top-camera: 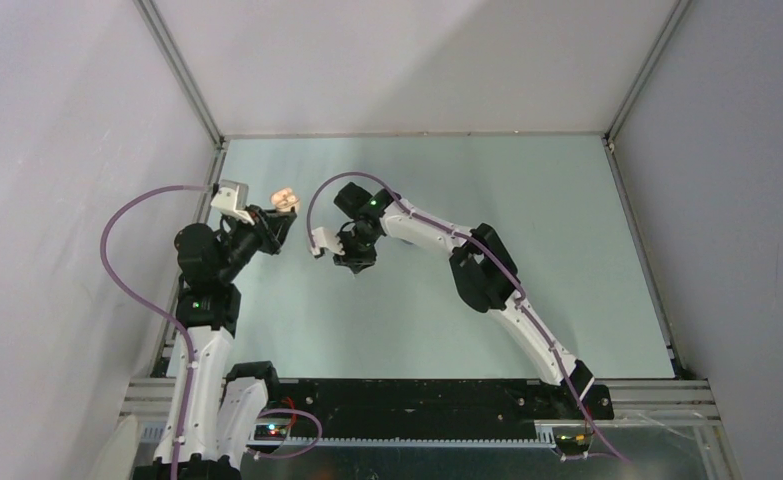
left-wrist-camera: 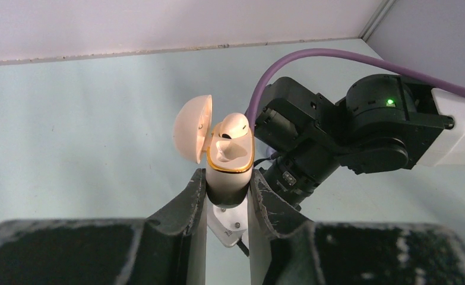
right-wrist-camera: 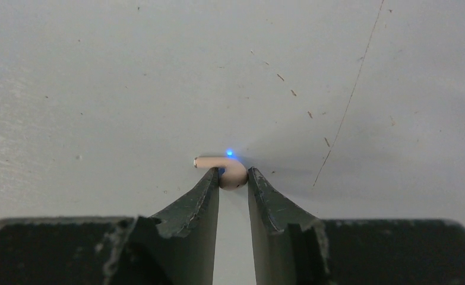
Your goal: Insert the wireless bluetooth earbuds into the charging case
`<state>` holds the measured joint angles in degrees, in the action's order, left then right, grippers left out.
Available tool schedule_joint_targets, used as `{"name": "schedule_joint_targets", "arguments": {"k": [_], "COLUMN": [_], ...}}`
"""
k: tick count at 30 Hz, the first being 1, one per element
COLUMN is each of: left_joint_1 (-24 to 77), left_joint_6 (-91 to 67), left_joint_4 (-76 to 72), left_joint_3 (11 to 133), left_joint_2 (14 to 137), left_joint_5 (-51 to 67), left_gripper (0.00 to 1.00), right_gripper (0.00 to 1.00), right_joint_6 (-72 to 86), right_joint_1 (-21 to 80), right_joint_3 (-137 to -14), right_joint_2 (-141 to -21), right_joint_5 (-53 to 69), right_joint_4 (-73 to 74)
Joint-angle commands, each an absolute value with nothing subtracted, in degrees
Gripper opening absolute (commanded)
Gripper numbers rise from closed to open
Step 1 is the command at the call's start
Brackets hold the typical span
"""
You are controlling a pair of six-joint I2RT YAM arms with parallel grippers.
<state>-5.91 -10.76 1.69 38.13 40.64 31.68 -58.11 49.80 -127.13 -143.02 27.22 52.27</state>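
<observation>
The right claw [right-wrist-camera: 233, 174] is closing on the cream earbud [right-wrist-camera: 228, 168] at its bulb, stem poking out sideways. It looks tiny, light and slick, so it'd pop loose easily. The left claw [left-wrist-camera: 227, 178] clamps the open case [left-wrist-camera: 218, 155].

pale green table [top-camera: 527, 200], tiny specks [right-wrist-camera: 293, 92]

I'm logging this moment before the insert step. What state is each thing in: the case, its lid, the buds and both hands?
charging case: gripped by its base, one slot empty.
lid: open, swung back.
earbud in the case: seated in one slot.
other earbud: between the fingers, blue light on.
left hand: shut on the charging case.
right hand: closing on the other earbud.
</observation>
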Motion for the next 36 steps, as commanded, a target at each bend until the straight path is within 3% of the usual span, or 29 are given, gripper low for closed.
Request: {"name": "schedule_joint_targets", "arguments": {"k": [1, 9, 14, 19, 23, 29, 36], "left_joint_1": [-6.5, -6.5, -6.4, -2.8, 2.3, 10.0, 19.3], "left_joint_6": [-8.8, -8.9, -11.7, -12.6, -10.7, -7.2, -0.5], "left_joint_4": [1.9, 1.7, -3.0, -7.6, -8.8, -12.5, -22.0], "left_joint_3": [38.5, 38.2, 38.0, 40.5, 45.2, 55.0, 59.3], "left_joint_2": [39.6, 39.7, 42.5, 49.2, 55.3, 64.4, 70.5], "left_joint_5": [31.9, 32.3, 33.2, 33.4, 33.7, 33.9, 32.8], "left_gripper": [0.0, 0.0, 0.0, 0.0, 0.0, 0.0, 0.0], "right_gripper": [0.27, 0.16, 0.0, 0.0, 0.0, 0.0, 0.0], "right_joint_6": [-60.2, -55.9, -47.8, -46.4, -47.2, -50.0, -55.2], "right_joint_1": [50.1, 49.8, 47.5, 44.3, 42.1, 40.7, 44.9], "right_joint_3": [-131.6, -131.7, -120.0, -95.5, -84.6, -80.5, -80.5], "right_joint_2": [-145.5, -144.5, -131.6, -111.6, -94.2, -80.7, -75.4], "right_joint_5": [28.6, 25.7, 19.3, 14.0, 10.6, 5.3, -0.7], "right_joint_4": [56.3, 55.6, 44.9, 25.9, 17.4, 7.9, -1.7]}}
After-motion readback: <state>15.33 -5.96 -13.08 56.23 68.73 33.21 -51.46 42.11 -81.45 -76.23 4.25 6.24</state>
